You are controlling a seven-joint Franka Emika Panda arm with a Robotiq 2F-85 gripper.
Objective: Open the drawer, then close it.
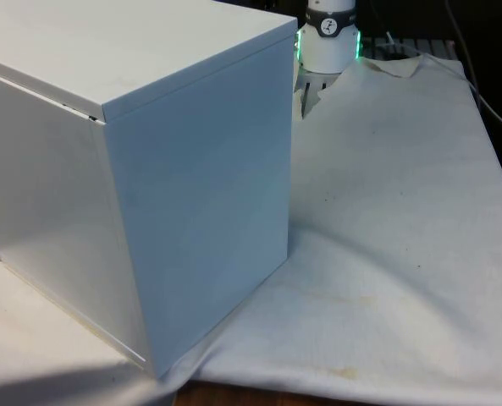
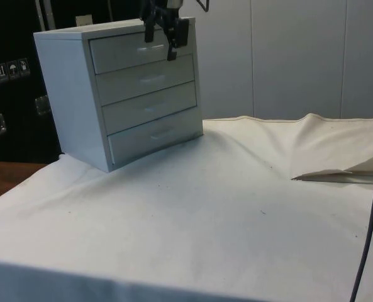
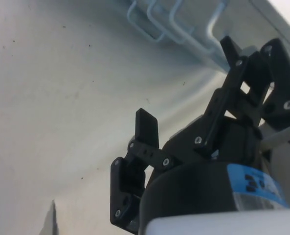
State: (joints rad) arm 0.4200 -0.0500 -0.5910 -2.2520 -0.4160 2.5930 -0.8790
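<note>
Hovering at chest of drawers [image 2: 129, 88], gripper [image 2: 167, 34] spread wide by top drawer [image 2: 142, 51]. Best to line up squarely on handle [image 3: 213, 24] before pinching.

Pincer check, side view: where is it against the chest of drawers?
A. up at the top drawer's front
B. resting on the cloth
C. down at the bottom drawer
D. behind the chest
A: in the side view the pincer hangs before the top drawer of the chest, all four drawers flush.
</note>
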